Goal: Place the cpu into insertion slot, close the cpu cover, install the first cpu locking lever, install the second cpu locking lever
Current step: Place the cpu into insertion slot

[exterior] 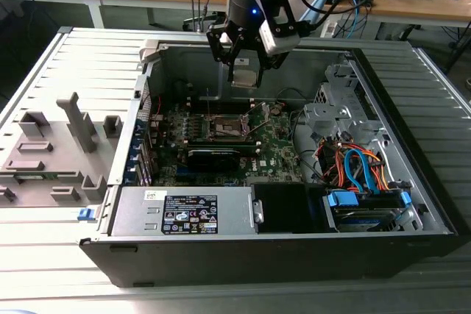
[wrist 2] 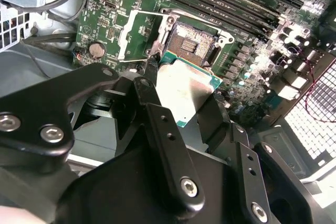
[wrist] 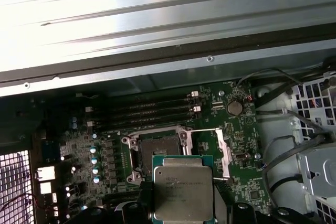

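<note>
My pincer (exterior: pixel 245 70) is clamped on the cpu (wrist: pixel 184 192), held flat; the open insertion slot (exterior: pixel 227 127) lies below, slightly toward the exterior view's left.

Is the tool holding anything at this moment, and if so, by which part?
Yes. The tool grips the cpu by two opposite side edges, with its metal top uncovered. The cpu is raised clear of the open insertion slot.

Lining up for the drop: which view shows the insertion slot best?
The second wrist view: the insertion slot is close, open and nearly whole. In the first wrist view the cpu hides part of the slot. The exterior view shows the slot small, below the tool.
</note>
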Motion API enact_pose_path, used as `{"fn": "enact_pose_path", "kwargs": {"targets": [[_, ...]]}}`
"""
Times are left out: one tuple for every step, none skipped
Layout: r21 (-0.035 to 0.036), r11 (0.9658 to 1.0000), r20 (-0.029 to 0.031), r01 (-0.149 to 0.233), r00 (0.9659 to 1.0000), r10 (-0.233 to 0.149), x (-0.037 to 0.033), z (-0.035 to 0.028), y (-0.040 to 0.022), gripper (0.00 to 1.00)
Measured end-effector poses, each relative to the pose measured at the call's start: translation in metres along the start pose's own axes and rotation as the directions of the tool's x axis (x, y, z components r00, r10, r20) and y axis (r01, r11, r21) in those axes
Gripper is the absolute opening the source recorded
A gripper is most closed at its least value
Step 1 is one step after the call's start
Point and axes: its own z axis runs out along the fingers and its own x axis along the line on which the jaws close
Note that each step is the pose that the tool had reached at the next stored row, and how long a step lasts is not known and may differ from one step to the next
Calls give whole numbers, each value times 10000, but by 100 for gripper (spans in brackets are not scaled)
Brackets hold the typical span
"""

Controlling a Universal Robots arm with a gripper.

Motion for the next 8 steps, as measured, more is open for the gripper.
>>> {"fn": "enact_pose_path", "kwargs": {"targets": [[15, 10000, 7, -70, 10000, 70, 0, 0, 0, 55], [30, 9999, 12, -132, 9999, 132, 0, 0, 0, 55], [38, 9999, 15, -162, 9999, 162, 0, 0, 0, 55], [46, 9998, 18, -189, 9998, 189, 0, 1, 0, 55], [62, 9997, 24, -249, 9997, 249, 0, 1, 0, 55], [81, 9995, 31, -314, 9995, 313, 0, 2, 0, 55], [89, 9994, 34, -347, 9994, 347, 0, 2, 0, 55], [96, 9993, 37, -368, 9993, 367, 0, 2, 0, 55]]}}
